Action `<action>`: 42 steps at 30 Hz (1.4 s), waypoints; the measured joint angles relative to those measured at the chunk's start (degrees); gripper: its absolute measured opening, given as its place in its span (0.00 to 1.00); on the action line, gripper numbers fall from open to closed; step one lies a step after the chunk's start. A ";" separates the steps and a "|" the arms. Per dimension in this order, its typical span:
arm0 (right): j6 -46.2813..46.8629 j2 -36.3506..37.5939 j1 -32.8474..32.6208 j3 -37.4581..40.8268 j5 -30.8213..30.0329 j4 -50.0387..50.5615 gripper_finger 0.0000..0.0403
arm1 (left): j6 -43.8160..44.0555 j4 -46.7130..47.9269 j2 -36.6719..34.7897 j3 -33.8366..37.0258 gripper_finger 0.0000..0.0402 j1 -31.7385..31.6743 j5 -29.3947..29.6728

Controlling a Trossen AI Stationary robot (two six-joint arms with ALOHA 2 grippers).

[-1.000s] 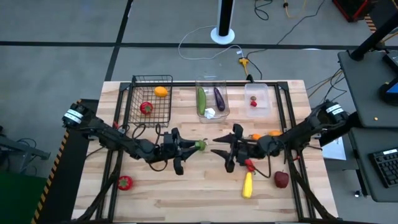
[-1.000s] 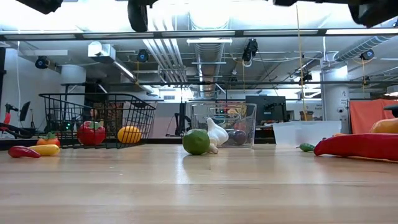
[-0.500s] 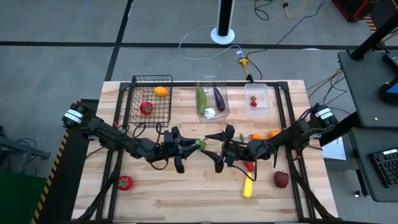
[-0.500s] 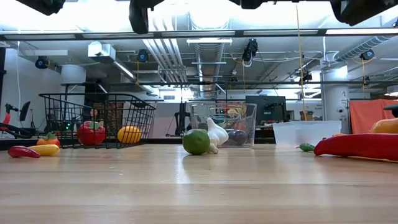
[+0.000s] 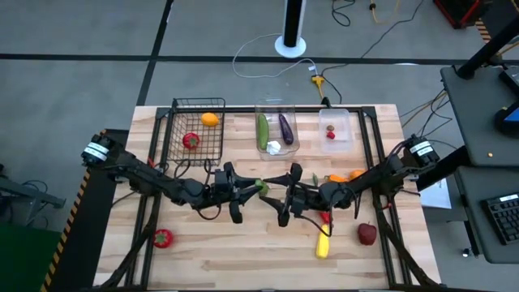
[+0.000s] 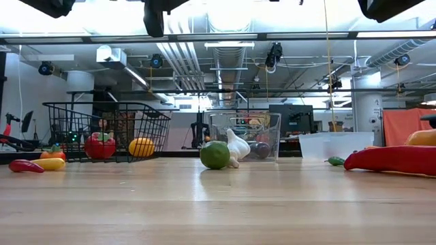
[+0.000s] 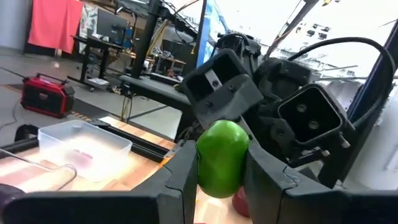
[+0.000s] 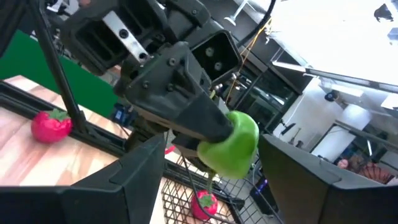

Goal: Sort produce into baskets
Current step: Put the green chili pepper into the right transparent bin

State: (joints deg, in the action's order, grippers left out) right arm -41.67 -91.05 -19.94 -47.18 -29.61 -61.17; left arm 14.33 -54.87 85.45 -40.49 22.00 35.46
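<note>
In the low view both arms are cut off by the upper edge, so neither hand shows there. The red pepper (image 6: 395, 160) at the right runs out past the picture's edge, and the orange thing (image 6: 422, 138) behind it is mostly cut off. In the right wrist view the left hand's fingers (image 8: 186, 109) cover the near part of the green pepper (image 8: 239, 146).

The counter (image 5: 243, 251) is seen from overhead and level at its surface; the green pepper (image 7: 221, 158) is shared close-up by both wrist views.
</note>
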 joint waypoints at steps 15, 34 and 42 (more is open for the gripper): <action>1.76 -0.03 1.13 -0.08 -0.34 0.65 0.59 | -0.86 -0.46 0.00 -0.04 0.21 0.00 -2.10; 3.70 -0.02 1.11 -0.08 0.04 0.97 0.54 | -1.53 -0.34 0.02 -0.07 0.21 0.00 -2.01; 5.28 -0.02 1.11 -0.08 0.07 0.96 0.54 | -2.10 1.15 0.02 0.04 0.23 0.00 -1.42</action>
State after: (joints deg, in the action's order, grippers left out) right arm -36.39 -91.07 -18.83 -47.27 -29.54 -60.20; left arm 12.23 -53.72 85.47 -40.45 22.00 34.04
